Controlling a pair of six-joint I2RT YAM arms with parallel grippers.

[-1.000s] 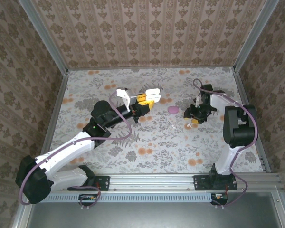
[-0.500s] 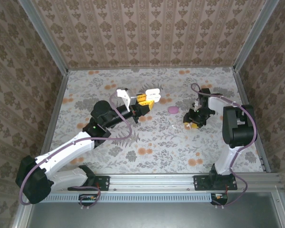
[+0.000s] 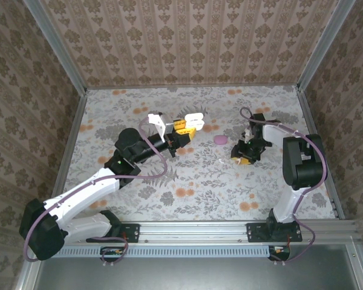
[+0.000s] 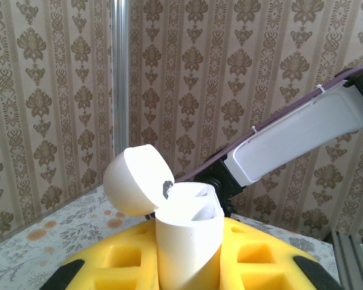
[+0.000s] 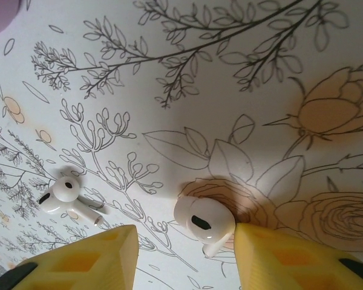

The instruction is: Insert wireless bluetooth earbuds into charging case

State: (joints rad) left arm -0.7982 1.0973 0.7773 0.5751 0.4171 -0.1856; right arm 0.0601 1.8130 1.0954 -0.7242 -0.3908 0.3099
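One white earbud (image 5: 201, 222) lies on the flowered counter (image 5: 242, 72), on a printed rose. It sits in the gap of the right tool (image 5: 184, 237), whose yellow fingers (image 5: 103, 257) stand apart on either side of it. The bud is nearer one finger than the other, and I cannot tell whether it touches that finger. The tool is low over the counter and straddles the bud, which I read as lining up for a pinch. The jaws are wide enough to clear the glossy shell and nothing is clamped yet. A second earbud (image 5: 63, 196) lies just outside the fingers, apart from the first, so closing should catch one bud alone. A lilac object (image 3: 220, 140) rests on the counter near by, between the two tools in the top view.

The charging case (image 4: 187, 238) is off the counter, clamped upright between the yellow pads of the left tool (image 4: 187, 269). Its lid (image 4: 130, 181) is swung back, so the mouth faces up. Held like this, the case makes a steady, open target, raised on the side where the right arm (image 4: 302, 130) works. The inside of the case is hidden from this angle.

The step in hand looks like the pickup of the first bud, with both buds still to be seated. The bud is tiny, slick and off-centre in the gap, so an uneven squeeze could push it along the counter or pop it out.
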